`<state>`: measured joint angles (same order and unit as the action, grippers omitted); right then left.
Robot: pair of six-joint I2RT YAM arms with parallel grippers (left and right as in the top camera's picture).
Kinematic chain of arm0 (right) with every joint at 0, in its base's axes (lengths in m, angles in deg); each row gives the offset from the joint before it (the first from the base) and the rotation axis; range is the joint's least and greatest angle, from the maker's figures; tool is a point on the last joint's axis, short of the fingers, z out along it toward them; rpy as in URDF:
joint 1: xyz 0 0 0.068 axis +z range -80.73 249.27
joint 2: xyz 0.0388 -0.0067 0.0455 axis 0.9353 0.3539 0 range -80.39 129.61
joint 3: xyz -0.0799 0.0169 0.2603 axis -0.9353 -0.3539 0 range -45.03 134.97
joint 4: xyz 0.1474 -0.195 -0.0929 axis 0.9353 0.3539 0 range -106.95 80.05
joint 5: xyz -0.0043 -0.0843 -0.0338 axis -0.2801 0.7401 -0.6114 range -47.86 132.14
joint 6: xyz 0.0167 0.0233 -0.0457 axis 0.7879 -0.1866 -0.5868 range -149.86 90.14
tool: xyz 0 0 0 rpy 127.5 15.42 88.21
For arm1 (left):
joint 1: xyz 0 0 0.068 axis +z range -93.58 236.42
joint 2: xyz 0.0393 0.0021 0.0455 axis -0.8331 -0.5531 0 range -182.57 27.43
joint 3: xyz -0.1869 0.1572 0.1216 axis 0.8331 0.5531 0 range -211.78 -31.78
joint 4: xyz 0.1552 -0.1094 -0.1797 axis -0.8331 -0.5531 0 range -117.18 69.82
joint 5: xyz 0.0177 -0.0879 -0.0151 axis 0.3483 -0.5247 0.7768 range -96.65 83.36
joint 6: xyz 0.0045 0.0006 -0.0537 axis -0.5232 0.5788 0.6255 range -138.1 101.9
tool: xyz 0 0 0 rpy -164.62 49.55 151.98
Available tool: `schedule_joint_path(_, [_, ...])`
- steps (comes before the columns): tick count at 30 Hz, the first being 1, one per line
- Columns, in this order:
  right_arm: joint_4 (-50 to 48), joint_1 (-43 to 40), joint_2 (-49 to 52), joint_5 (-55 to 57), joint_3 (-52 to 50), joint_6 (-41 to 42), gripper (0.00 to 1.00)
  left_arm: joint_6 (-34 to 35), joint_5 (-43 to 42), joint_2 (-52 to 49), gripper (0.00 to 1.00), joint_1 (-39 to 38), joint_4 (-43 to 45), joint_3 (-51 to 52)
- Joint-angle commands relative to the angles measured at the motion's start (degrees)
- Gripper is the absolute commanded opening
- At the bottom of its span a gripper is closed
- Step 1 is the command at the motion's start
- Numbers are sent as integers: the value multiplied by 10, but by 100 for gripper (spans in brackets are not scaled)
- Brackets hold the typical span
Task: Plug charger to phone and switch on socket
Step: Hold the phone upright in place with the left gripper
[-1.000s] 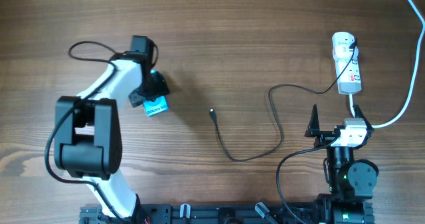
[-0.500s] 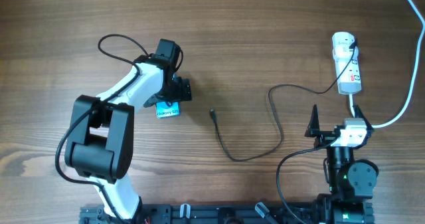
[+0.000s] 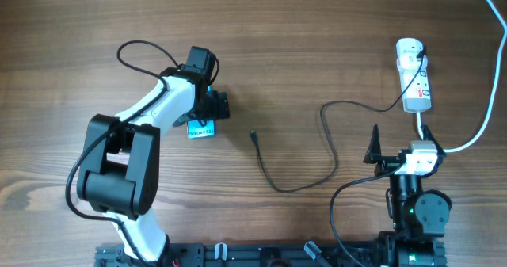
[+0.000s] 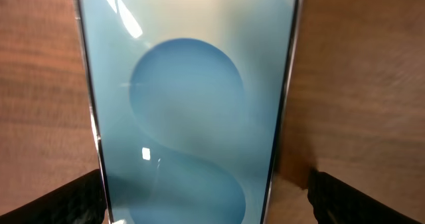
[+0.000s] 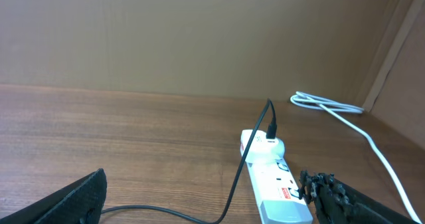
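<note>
Nearest to the arms' bases, we see the right claw (image 3: pixel 398 144) with its jaws spread as far apart as they go and nothing between them. It hovers well above the wooden surface (image 3: pixel 317 29). From its wrist camera, the two dark fingertips (image 5: pixel 73 197) sit at the bottom corners of the view. The near end of the socket (image 3: pixel 413 77) is just ahead of the right-hand one, and we cannot tell whether they touch.

A little farther out, the charger (image 3: pixel 285 189) lies in a loose loop on the surface. Its small connector (image 3: pixel 253 135) lies free between the two arms, apart from the phone (image 3: pixel 201 129) and not plugged into it.

Left of the connector, the left claw (image 3: pixel 207 116) points down over the phone, which lies flat with its blue screen up. In the left wrist view the screen fills the middle of the frame and the claw is wide open. One fingertip (image 4: pixel 345 197) stands clear of the phone's right edge, with bare wood showing between them. The other sits at the left edge, and we cannot tell whether it touches. The claw grips nothing.

Farthest away, the socket lies lengthwise on the right side. The charger's black plug (image 5: pixel 271 127) is seated at its far end. We cannot read the switch. A thick white cord (image 5: pixel 325 105) runs off behind it.
</note>
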<state>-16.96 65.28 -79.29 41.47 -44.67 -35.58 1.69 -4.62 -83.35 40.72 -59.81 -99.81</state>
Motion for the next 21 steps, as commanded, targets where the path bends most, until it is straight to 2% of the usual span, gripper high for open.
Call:
schedule_joint_path(1, [-3,3,-6,-7,-1,-3,100,-1,-86,-56,100,-5,35,33])
schedule_joint_path(14, [-3,3,-6,-7,-1,-3,99,-1,-73,-56,100,-5,35,33])
schedule_joint_path(21, [-3,3,-6,-7,-1,-3,100,-1,-73,-56,100,-6,6,33])
